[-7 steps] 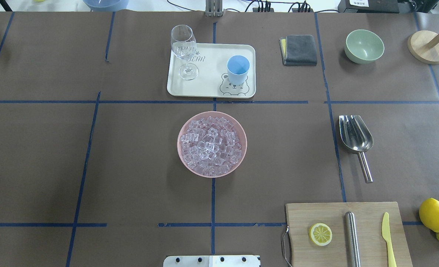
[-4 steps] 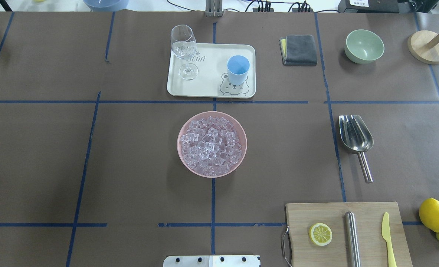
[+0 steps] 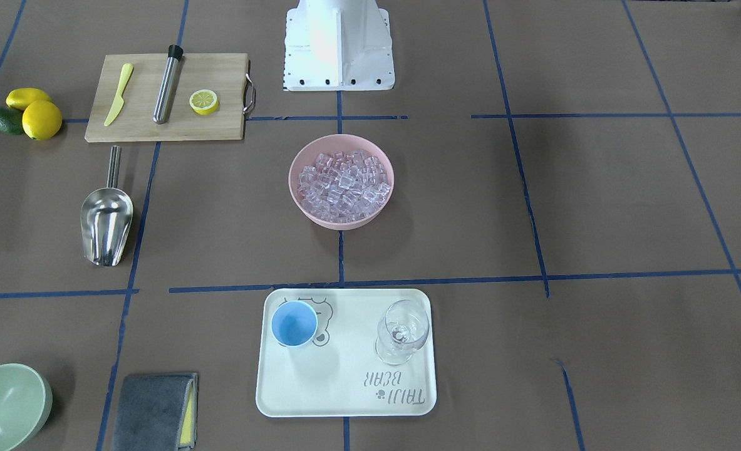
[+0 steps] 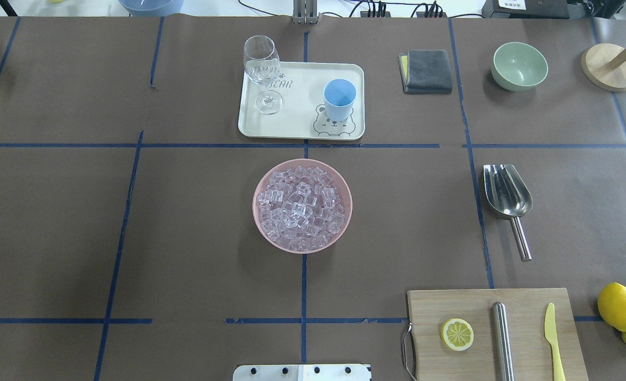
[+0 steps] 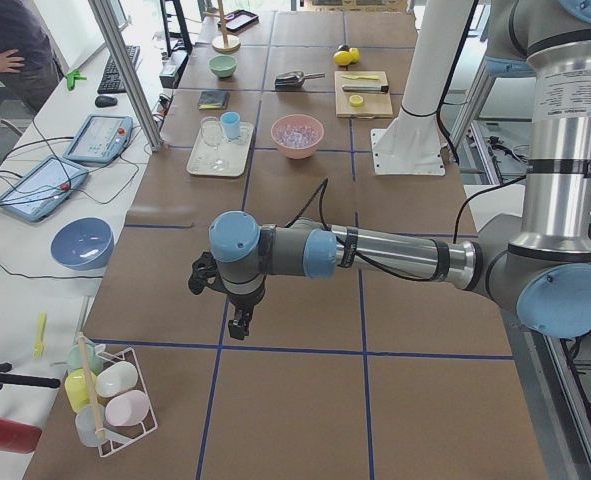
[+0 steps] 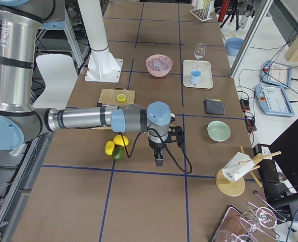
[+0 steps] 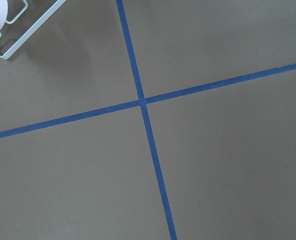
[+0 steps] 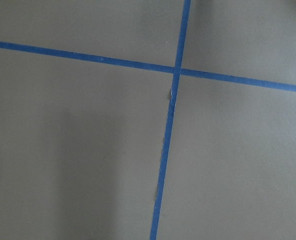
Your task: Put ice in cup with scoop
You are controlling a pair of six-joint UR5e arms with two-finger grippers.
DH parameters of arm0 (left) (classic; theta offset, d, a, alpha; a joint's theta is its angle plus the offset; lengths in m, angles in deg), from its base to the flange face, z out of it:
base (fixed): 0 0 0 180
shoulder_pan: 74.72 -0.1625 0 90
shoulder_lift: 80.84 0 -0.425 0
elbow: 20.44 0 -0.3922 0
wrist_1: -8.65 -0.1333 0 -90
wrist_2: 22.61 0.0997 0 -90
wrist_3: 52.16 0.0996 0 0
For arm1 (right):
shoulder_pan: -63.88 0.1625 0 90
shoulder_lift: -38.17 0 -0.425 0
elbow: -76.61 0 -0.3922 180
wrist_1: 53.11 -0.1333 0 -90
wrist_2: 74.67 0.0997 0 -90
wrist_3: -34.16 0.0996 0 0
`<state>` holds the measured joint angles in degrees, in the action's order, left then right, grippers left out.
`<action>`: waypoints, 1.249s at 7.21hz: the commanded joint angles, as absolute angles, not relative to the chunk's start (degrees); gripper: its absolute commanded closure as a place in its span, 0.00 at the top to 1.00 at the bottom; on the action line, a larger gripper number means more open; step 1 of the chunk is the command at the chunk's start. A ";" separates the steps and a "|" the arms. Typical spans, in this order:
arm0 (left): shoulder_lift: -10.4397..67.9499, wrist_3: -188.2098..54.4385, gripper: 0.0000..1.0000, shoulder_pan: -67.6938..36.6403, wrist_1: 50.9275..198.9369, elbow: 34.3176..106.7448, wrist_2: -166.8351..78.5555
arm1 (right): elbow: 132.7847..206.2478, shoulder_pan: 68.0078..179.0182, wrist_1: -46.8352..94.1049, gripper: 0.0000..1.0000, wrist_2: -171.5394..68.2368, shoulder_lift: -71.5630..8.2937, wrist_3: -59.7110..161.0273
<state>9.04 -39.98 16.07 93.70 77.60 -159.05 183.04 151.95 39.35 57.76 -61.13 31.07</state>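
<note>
The ice (image 4: 302, 205) fills a pink bowl (image 4: 258, 222) at the table's middle. The light-blue cup (image 4: 339, 98) stands upright on a cream tray (image 4: 297, 119) behind the bowl; it also shows in the front view (image 3: 294, 323). The steel scoop (image 4: 507, 193) lies flat to the right of the bowl, its handle toward the robot. My left gripper (image 5: 237, 328) hangs over bare table far to the left. My right gripper (image 6: 159, 160) hangs over bare table far to the right, past the lemons. Both show only in side views, so I cannot tell whether they are open or shut.
A wine glass (image 4: 262, 74) shares the tray. A cutting board (image 4: 495, 330) holds a lemon slice, a steel tube and a yellow knife. Lemons (image 4: 618, 307), a grey cloth (image 4: 426, 71), a green bowl (image 4: 520, 66) and a wooden stand (image 4: 610, 66) lie on the right side.
</note>
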 commanded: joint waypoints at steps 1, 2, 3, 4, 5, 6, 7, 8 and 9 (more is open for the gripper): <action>10.65 -40.03 1.00 16.07 98.96 76.86 -159.01 | 184.01 151.95 39.44 1.00 60.21 -61.14 31.17; 9.96 -40.03 1.00 16.16 102.57 77.20 -159.01 | 184.19 151.95 39.35 1.00 62.59 -61.49 31.08; 10.73 -40.20 1.00 16.24 102.78 78.69 -159.10 | 184.54 151.95 39.35 1.00 62.61 -61.23 31.25; 12.22 -41.33 1.00 16.16 103.04 77.05 -159.27 | 184.54 151.95 39.44 1.00 62.96 -61.14 31.17; 12.24 -41.95 1.00 16.16 105.92 77.90 -159.28 | 184.54 151.95 38.57 1.00 62.88 -61.14 31.08; 11.63 -42.13 1.00 16.16 112.82 77.04 -159.19 | 183.15 151.95 34.99 1.00 62.79 -61.06 31.08; 11.45 -42.22 1.00 16.07 118.63 77.21 -159.28 | 183.05 151.95 34.35 1.00 62.96 -61.06 34.39; 11.62 -42.05 1.00 14.42 121.13 77.30 -159.19 | 183.13 151.95 33.64 1.00 62.88 -61.06 34.68; 11.88 -41.35 1.00 10.40 127.94 77.91 -159.19 | 183.13 151.95 33.64 1.00 62.88 -61.14 34.68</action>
<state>11.67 -41.92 14.00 120.98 77.42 -159.21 183.17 151.95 34.10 62.89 -61.08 34.20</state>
